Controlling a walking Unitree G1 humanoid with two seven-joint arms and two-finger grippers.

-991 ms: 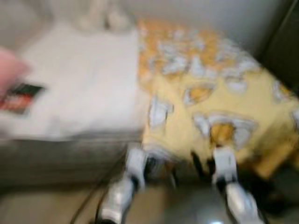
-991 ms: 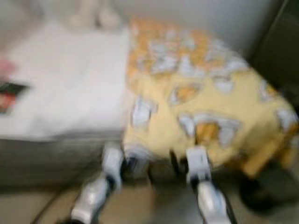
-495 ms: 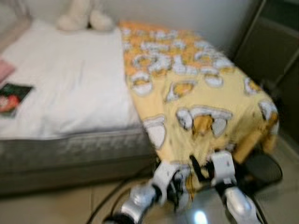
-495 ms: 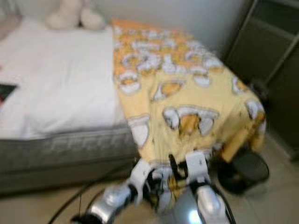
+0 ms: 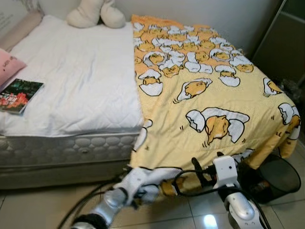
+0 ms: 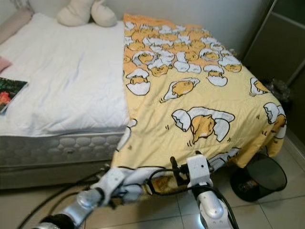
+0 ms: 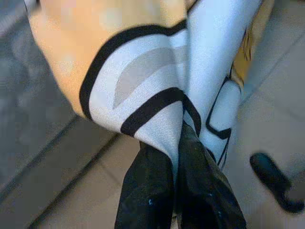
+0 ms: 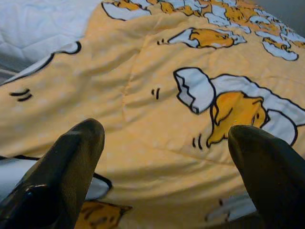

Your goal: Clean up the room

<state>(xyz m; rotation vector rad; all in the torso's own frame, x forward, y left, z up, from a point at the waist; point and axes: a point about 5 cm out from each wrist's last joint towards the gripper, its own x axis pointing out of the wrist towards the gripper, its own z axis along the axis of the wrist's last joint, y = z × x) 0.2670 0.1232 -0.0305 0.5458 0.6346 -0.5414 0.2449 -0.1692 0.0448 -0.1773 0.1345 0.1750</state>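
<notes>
**Left pincer's got the blanket's hem, right one's spread wide**

In your head view, the bed (image 5: 71, 143) takes up most of the scene, and the yellow blanket (image 5: 209, 109) covers the side of it near the dark wardrobe, hanging over the foot edge toward the floor. On the bare white side of the bed you've got a book (image 5: 19, 95) near the edge, a pink pillow (image 5: 8, 64) just past it, and a cream plush toy (image 5: 95, 14) up at the head. A black bin (image 5: 279, 176) sits on the floor by the bed's foot corner.

Left wrist view: your left gripper (image 7: 177, 157) has its fingers pinched tight on a white, black-lined fold of the blanket's hem.

Right wrist view: your right gripper (image 8: 167, 162) is spread wide, holding nothing, with the blanket right in front of it.
</notes>
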